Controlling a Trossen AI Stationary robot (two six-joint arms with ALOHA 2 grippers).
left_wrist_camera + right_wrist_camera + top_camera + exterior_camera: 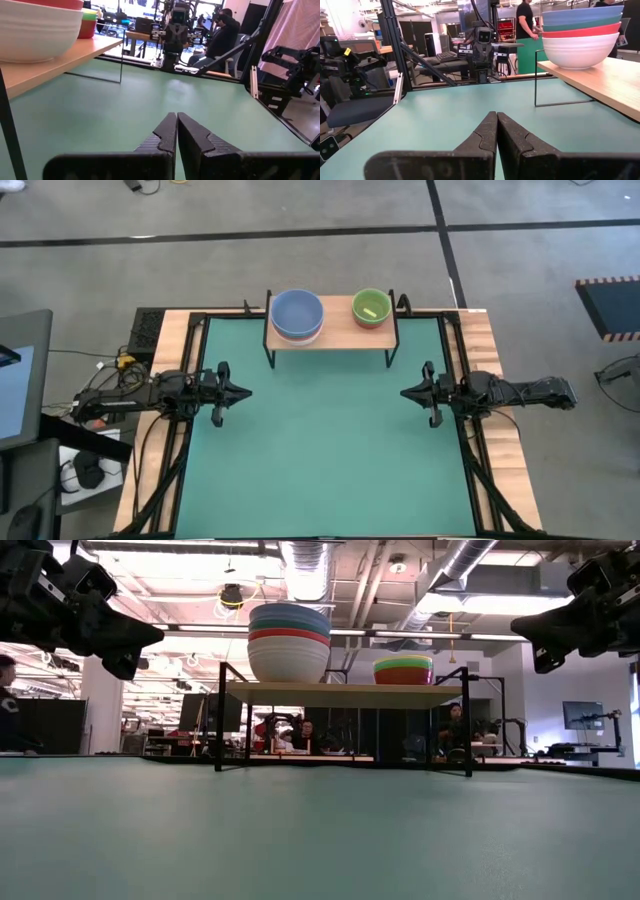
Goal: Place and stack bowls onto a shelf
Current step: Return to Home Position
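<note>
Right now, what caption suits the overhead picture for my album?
On the shelf, a blue-topped bowl stack and a green-topped bowl stack; left fingers and right fingers, shut, wait at the mat's sides.

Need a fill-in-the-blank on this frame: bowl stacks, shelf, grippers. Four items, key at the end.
1. The shelf holds ____ stacks of bowls.
2. In the larger stack, the bottom bowl is ____.
3. In the smaller stack, the top bowl is ____.
4. The left gripper and right gripper hang over the green mat with fingers ____.
Missing words: two; white; green; shut.
</note>
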